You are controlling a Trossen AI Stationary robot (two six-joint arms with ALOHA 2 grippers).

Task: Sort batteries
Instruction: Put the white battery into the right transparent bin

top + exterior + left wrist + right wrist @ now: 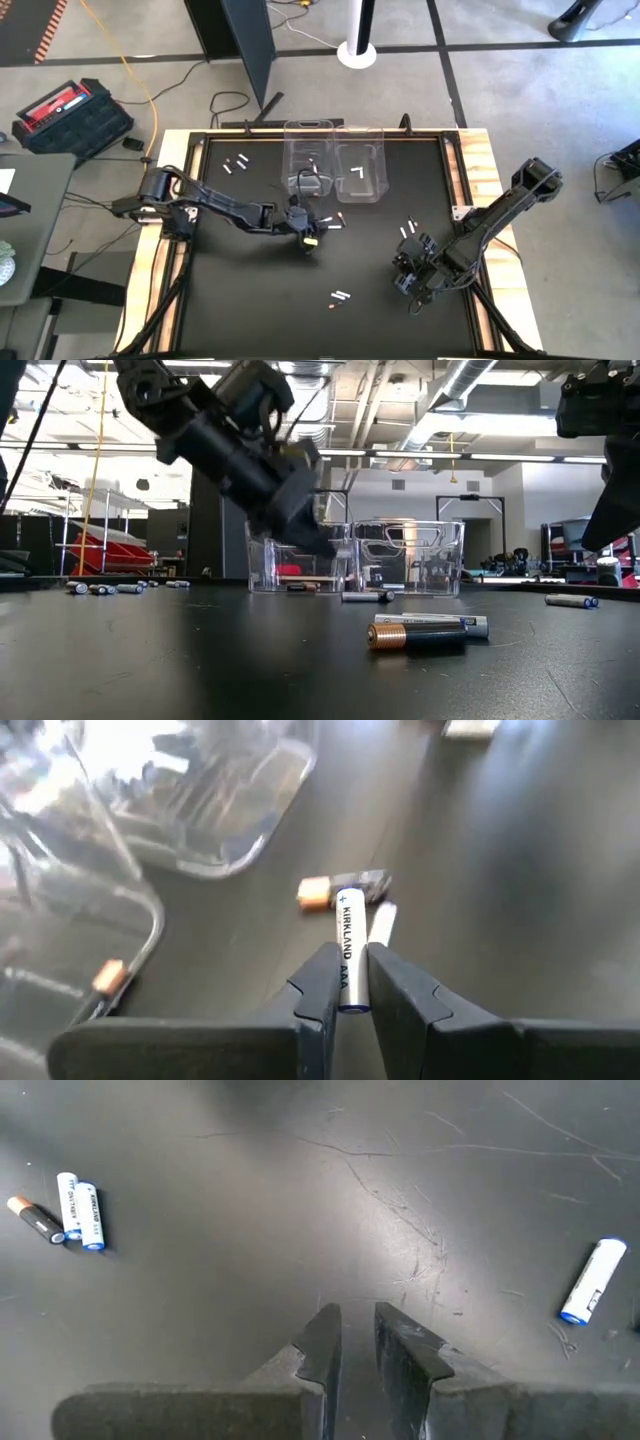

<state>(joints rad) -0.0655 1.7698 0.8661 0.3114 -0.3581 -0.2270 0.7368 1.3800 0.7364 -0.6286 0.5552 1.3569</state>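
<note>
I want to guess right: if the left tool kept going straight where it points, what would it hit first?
The left tool, holding a white battery, points at a copper-tipped dark battery on the table; probably that first, though depth is unclear.

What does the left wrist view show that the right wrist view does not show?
Only the left wrist view: the left claw shut on a white battery, a dark battery with a copper end on the table past it, and clear bins.

Only the right wrist view: the right claw holding nothing, its fingers narrowly apart, three batteries lying together, and one white battery alone.

Both: the black table and loose batteries on it.
</note>
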